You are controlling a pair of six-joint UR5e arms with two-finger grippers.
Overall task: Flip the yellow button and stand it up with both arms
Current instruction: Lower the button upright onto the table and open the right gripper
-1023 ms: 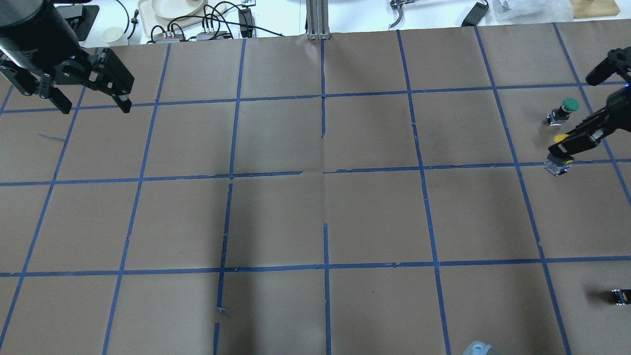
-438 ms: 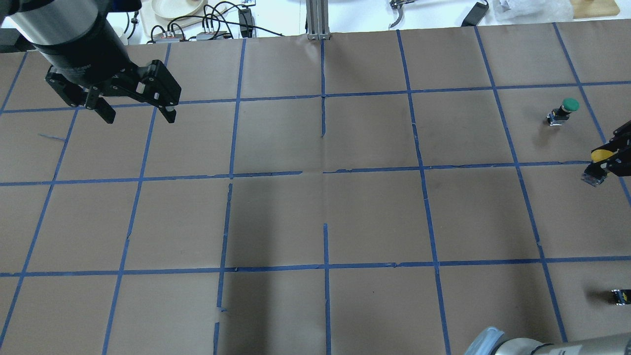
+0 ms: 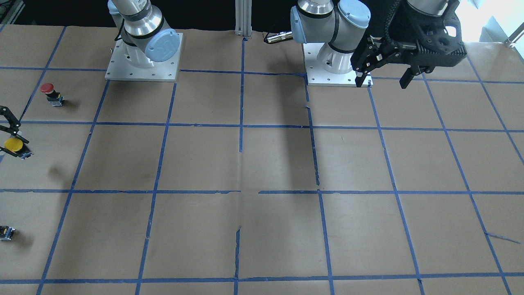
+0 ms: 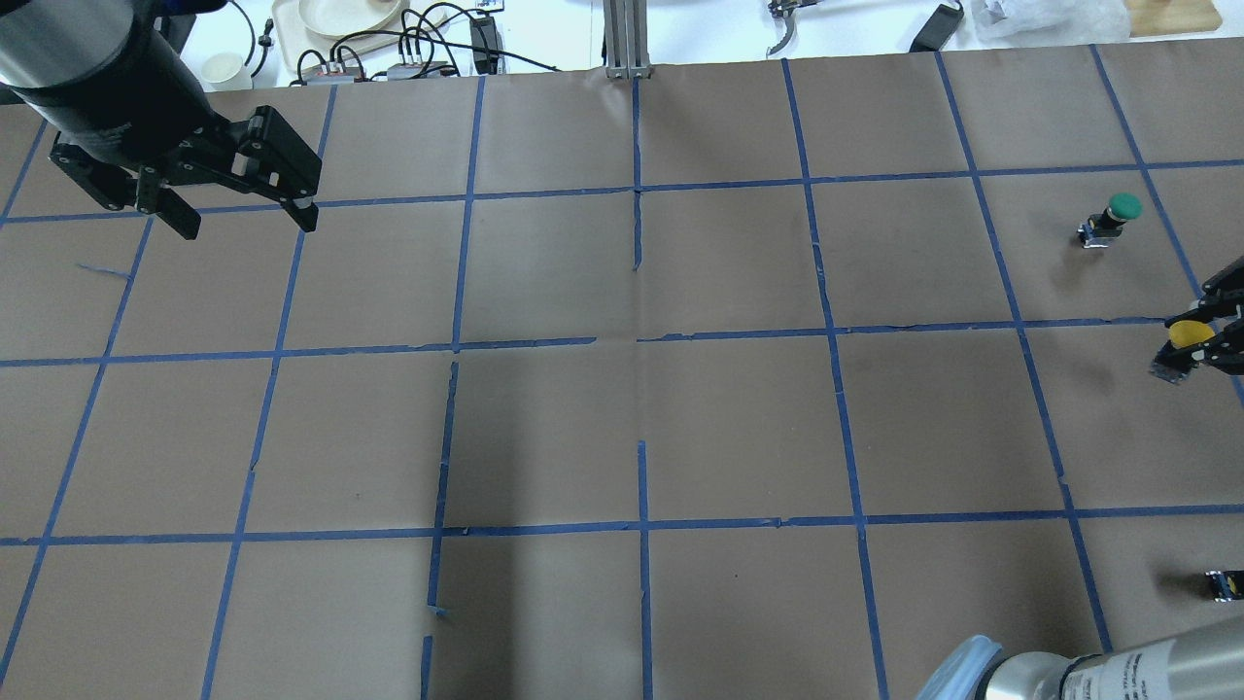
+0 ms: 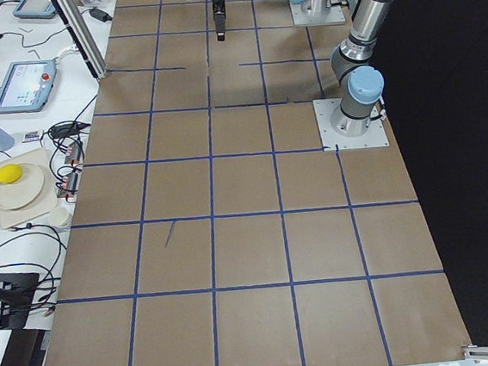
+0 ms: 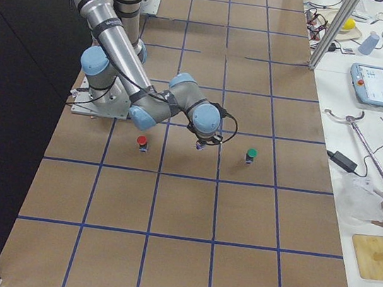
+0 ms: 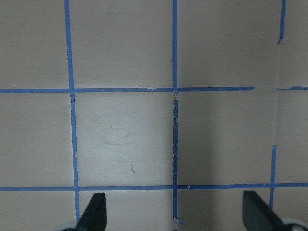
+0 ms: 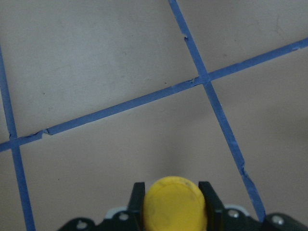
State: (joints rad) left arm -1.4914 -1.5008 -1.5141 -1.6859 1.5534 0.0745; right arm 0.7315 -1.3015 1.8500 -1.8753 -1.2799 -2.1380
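Right gripper [image 4: 1208,335] is clamped on the yellow button [image 8: 175,202], its two fingers pressing either side of the round cap. It holds the button clear of the paper-covered table [image 4: 739,428], on the robot's side of the green-capped button [image 4: 1124,205] and near it. From overhead the button looks tilted, with the cap uppermost and the grey body angled down and towards the table's middle. The exact angle is hard to read.

Left gripper [image 4: 248,222] hangs with its jaws spread wide and nothing between them, far across the table from the green-capped button. Its wrist view shows only bare paper and tape lines.

The right gripper is lowering the button towards the table. The button lies the whole table width from the left gripper. The exposed body end points roughly towards the left arm.
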